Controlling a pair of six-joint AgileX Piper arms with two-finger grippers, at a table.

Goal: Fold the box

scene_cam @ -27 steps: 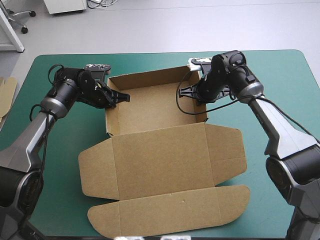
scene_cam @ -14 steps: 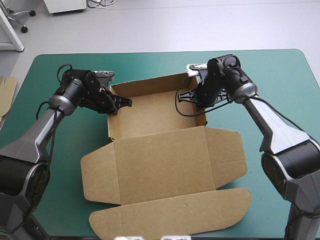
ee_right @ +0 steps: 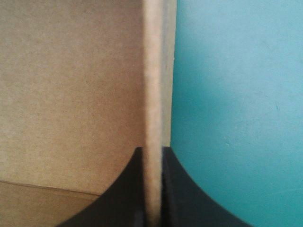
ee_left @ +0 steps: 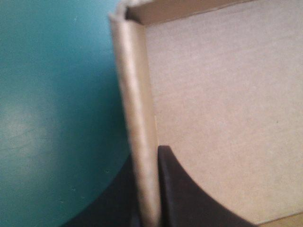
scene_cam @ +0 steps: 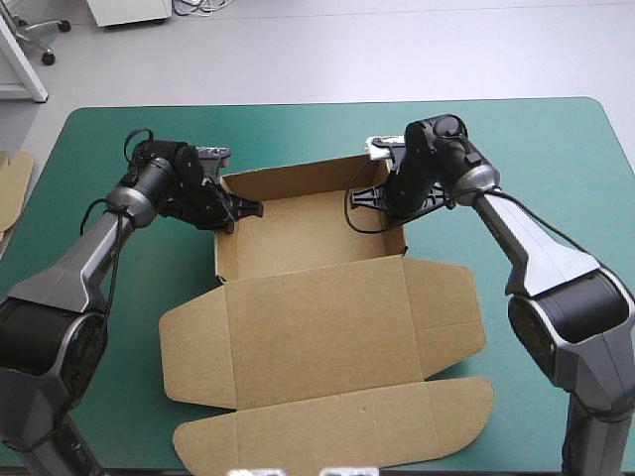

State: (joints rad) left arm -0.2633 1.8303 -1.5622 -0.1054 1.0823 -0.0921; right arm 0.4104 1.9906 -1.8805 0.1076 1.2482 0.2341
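- Since the earlier frame both arms have come down a little. The box (scene_cam: 317, 317) has slid a little toward the lower edge of the frame.
- Far left: an edge of spare board (scene_cam: 12, 188) shows beside the bench (scene_cam: 99, 129).
- Upper left: the left jaws are clenched on the tray's left wall (scene_cam: 218, 248), one finger inside and one outside. The left wrist view shows that wall (ee_left: 137, 118) edge-on between the fingers, with box floor on one side and teal-green bench on the other.
- Centre: the box sits mid-bench as an open tray in the upper middle of the frame. Its lid (scene_cam: 327, 397) lies flat across the lower middle, long axis running left to right.
- Upper right: the right jaws are clenched on the right wall (scene_cam: 397, 223) in the same way. In the right wrist view the wall (ee_right: 154, 94) is pinched between the fingers.
- Each wall runs straight ahead from its own jaws, from the upper toward the lower frame, so neither arm is the nearer. The lid lies below both, and any move on it probably means letting go and reaching toward the lower frame.
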